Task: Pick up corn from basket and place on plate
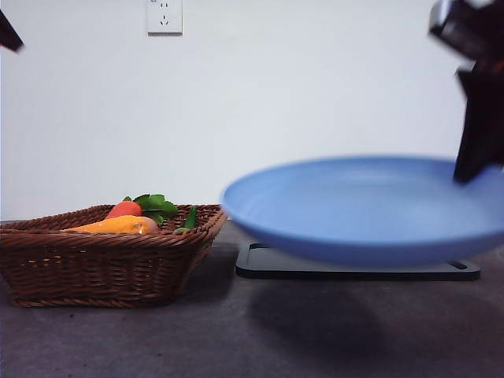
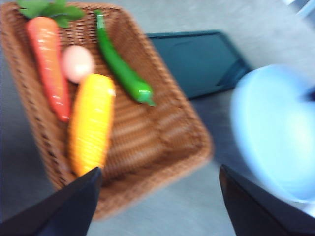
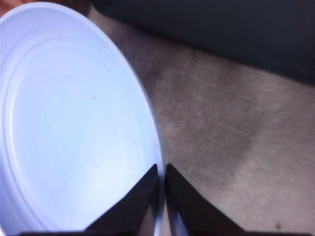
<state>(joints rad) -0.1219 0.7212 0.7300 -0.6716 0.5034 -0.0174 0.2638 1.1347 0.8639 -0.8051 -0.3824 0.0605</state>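
Pinched together on the rim of the plate, the right gripper holds it aloft beside the basket, where a thin edge grip may slip, while the left gripper, jaws apart, hovers above the corn in the basket.

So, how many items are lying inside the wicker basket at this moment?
4, all in the wicker basket: the carrot along one side, the tan egg-shaped item beside it, the corn next to both, and a green pepper nearer the middle. None appears hidden.
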